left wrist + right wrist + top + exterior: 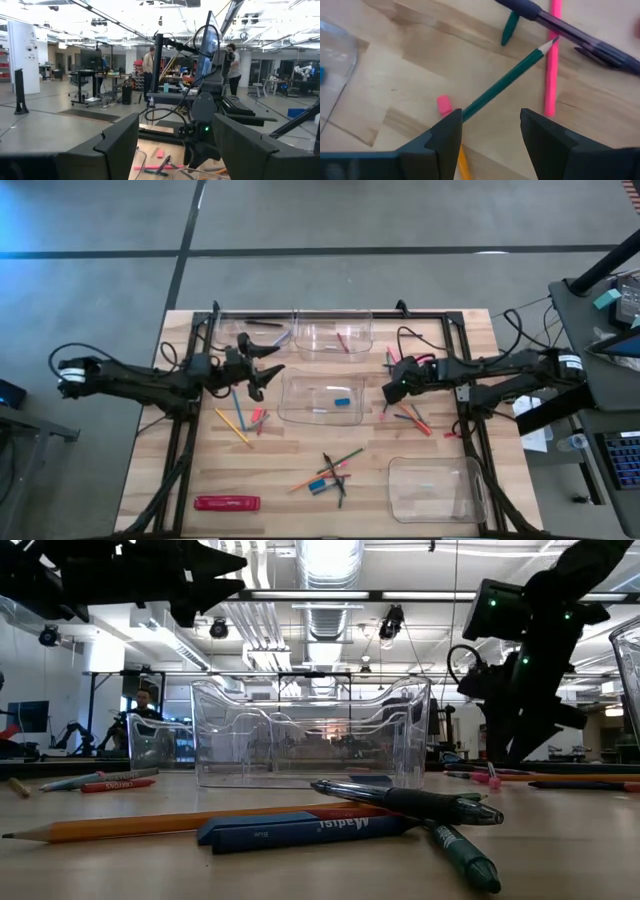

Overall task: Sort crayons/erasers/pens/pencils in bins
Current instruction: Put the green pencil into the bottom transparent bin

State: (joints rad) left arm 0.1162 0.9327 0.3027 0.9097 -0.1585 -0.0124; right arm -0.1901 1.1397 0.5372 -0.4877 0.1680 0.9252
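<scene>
My right gripper (392, 390) hangs open, tipped down over a cluster of sticks right of the middle bin (322, 398). In its wrist view the gripper (490, 120) stands over a green pencil (505, 82), whose blunt end runs under one finger. A small pink eraser (444, 105), a pink pencil (551, 60) and a dark pen (570, 32) lie flat on the wood nearby. I see no touch. My left gripper (265, 375) is open, raised left of the middle bin and pointing level toward the right arm (202, 110).
Clear bins stand at the far middle (333, 332), far left (250, 335) and near right (435, 488). The middle bin holds a blue eraser (341, 401). More sticks lie at the left (240, 420) and near middle (330, 472). A red flat pack (227, 503) lies at the near left.
</scene>
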